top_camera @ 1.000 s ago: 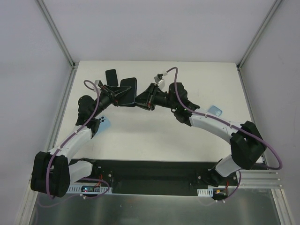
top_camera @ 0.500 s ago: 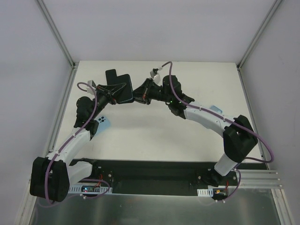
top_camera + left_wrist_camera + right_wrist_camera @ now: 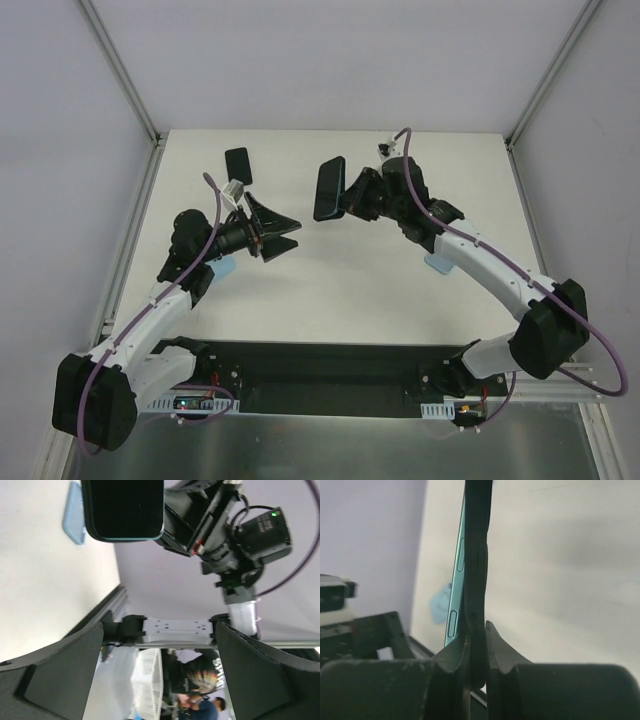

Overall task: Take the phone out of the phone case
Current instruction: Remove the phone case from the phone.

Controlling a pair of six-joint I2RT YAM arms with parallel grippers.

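Observation:
The phone (image 3: pixel 329 188) is dark-screened with a teal rim and hangs on edge above the table's middle. In the left wrist view the phone (image 3: pixel 122 507) faces the camera. My right gripper (image 3: pixel 352 192) is shut on its right end. In the right wrist view a thin black phone case (image 3: pixel 477 555) runs up from between the right gripper (image 3: pixel 476 627), and the phone's teal side (image 3: pixel 457 580) with its buttons lies bare against the case's left. My left gripper (image 3: pixel 297 232) stands wide open and holds nothing, a short way left of and nearer than the phone; the left gripper (image 3: pixel 160 630) frames only background.
A flat black item (image 3: pixel 238 163) lies on the table at the back left. A light blue case (image 3: pixel 222 265) lies under my left arm and another light blue case (image 3: pixel 438 265) under my right arm. Metal frame posts stand at the table's far corners.
My left gripper has let go of the phone, opened wide and drawn back toward the near side. My right gripper has carried the phone to the right and turned it on edge.

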